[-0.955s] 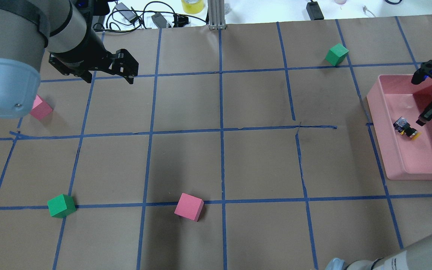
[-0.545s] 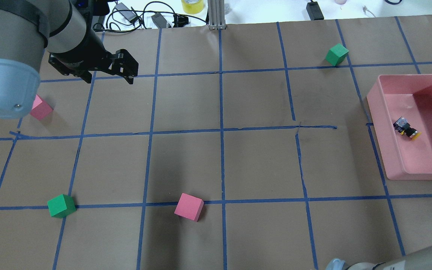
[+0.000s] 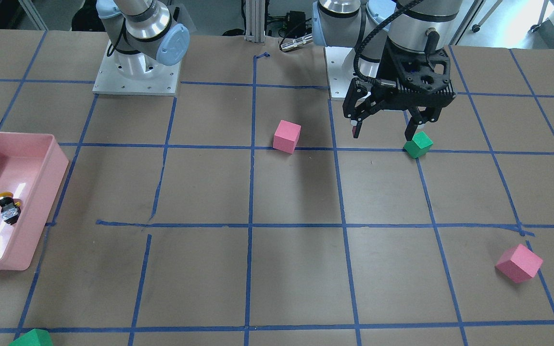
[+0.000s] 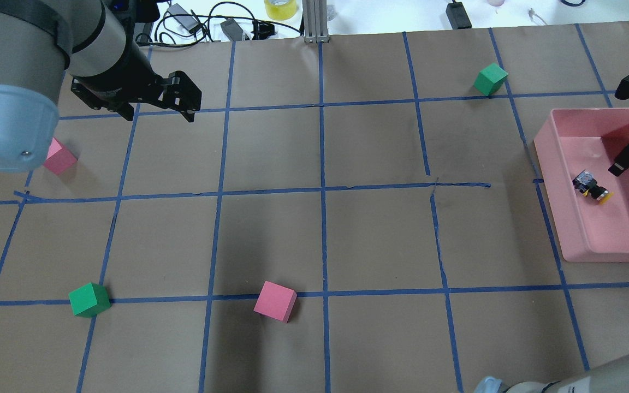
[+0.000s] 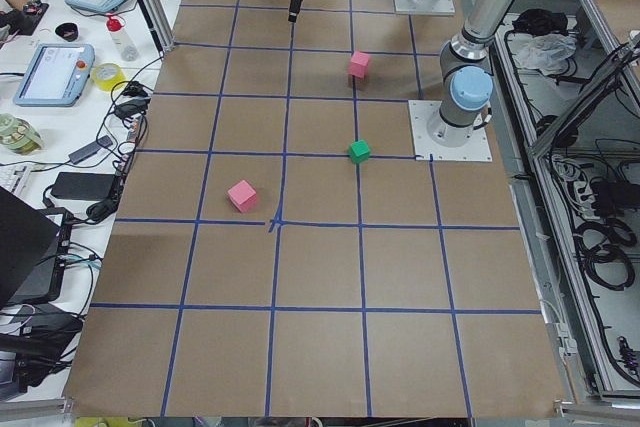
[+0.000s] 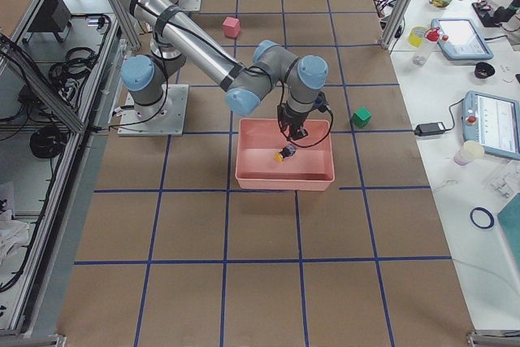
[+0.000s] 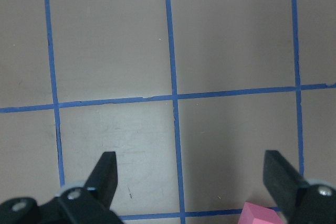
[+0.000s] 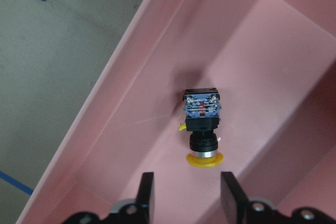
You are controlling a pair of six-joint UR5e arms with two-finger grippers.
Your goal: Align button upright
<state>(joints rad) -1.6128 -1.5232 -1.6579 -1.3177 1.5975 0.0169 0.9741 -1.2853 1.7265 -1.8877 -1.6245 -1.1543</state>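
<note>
The button lies on its side on the floor of the pink tray, yellow cap toward the tray's near right, metal base toward the far left. It also shows in the right wrist view, cap toward the camera. My right gripper hovers over the tray just beyond the cap, jaws apart and empty; only one finger shows overhead. My left gripper is open and empty, high above the far left of the table.
Green cubes sit at the far right and near left. Pink cubes sit at the left edge and near centre. The tray's walls surround the button. Cables and tape lie beyond the table's far edge.
The right gripper drew back up and to the far right, then came back down toward the button. The button and the left arm have not moved.
</note>
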